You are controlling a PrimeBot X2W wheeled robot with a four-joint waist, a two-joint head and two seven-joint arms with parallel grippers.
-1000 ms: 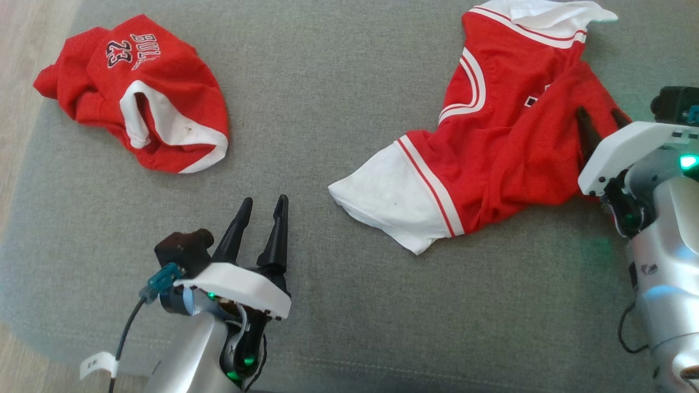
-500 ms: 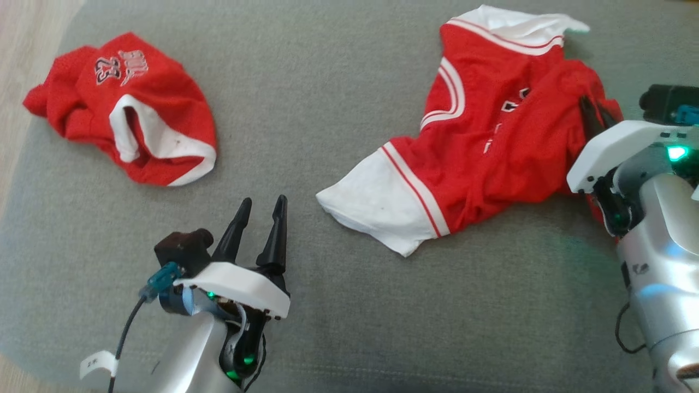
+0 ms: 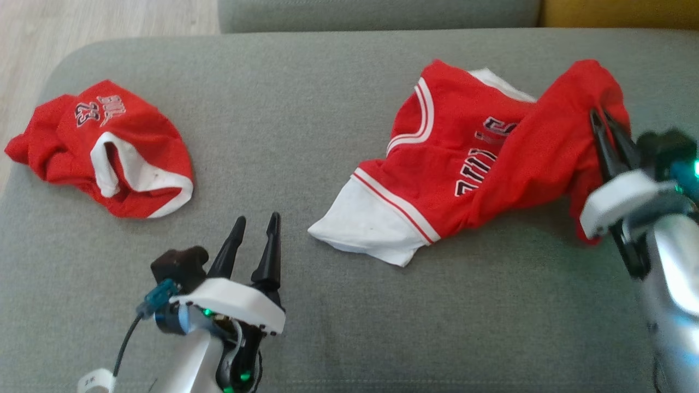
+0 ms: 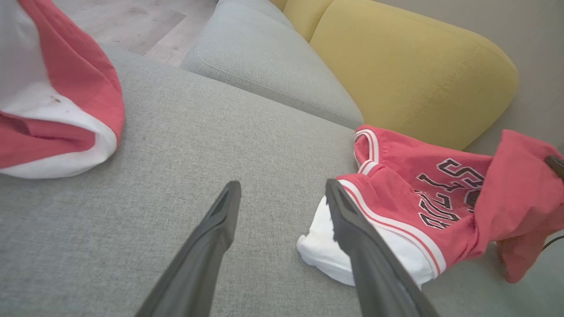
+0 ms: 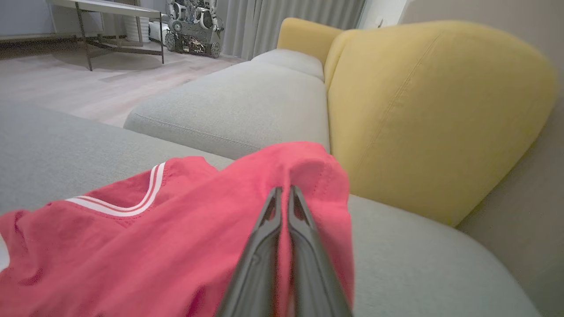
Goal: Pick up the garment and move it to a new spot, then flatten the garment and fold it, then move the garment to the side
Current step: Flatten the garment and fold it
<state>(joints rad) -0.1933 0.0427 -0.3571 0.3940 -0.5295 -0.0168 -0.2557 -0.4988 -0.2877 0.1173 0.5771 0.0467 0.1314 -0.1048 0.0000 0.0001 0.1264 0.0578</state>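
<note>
The garment (image 3: 464, 164) is a red jersey with white trim and dark lettering, crumpled on the right half of the grey sofa seat (image 3: 306, 109). My right gripper (image 3: 598, 115) is shut on a fold at the garment's right end and holds that part raised, while the white hem still lies on the seat. In the right wrist view the closed fingertips (image 5: 284, 190) pinch red cloth (image 5: 176, 229). My left gripper (image 3: 256, 218) stands open at the lower left, just above the seat, with nothing between its fingers. In the left wrist view the left gripper (image 4: 282, 189) has the garment (image 4: 423, 198) to its right.
A second red jersey (image 3: 109, 147) lies bunched at the seat's far left, near the rounded edge. Another grey cushion (image 3: 377, 13) and yellow back cushions (image 5: 432, 110) border the far side. Wooden floor (image 3: 109, 16) lies beyond the left edge.
My right gripper has closed on the garment's right end and lifted it, bunching the cloth so the lettering shows. The head camera has tilted, shifting the whole picture downward. The left gripper stays open.
</note>
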